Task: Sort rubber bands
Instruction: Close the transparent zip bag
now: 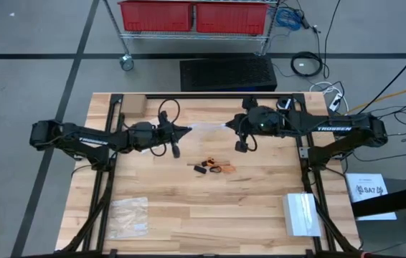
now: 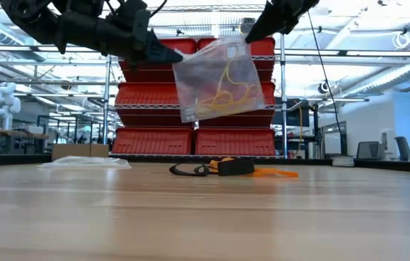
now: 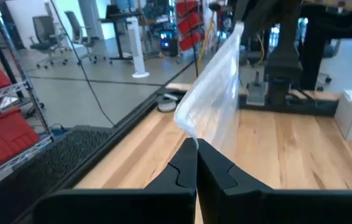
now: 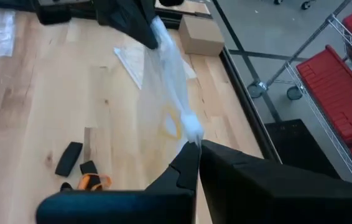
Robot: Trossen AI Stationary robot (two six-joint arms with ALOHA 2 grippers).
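A: Where are the rubber bands (image 2: 223,94)?

B: Some yellow ones sit inside a clear bag (image 2: 216,80) hanging in the air at upper centre of the low view. The bag is stretched between the two claws, its long axis running left to right across the high view, the top edge tilted with the right corner higher in the low view.

A: And the rest?

B: A small heap of orange and black bands (image 1: 214,167) lies on the wooden surface (image 1: 189,215), just below the middle of the high view, spread left to right.

A: How are the arms posed?

B: Both reach toward frame centre, above the surface, the left nearly level, the right higher and slanting down, tips facing each other. The left claw (image 1: 187,130) is pinched tight on the bag's left corner; the right claw (image 1: 226,125) is pinched tight on the right corner.

A: Anything else lying about?

B: An empty clear bag (image 1: 129,216) at lower left, a white box (image 1: 302,213) at lower right, a cardboard box (image 1: 133,106) at upper left.
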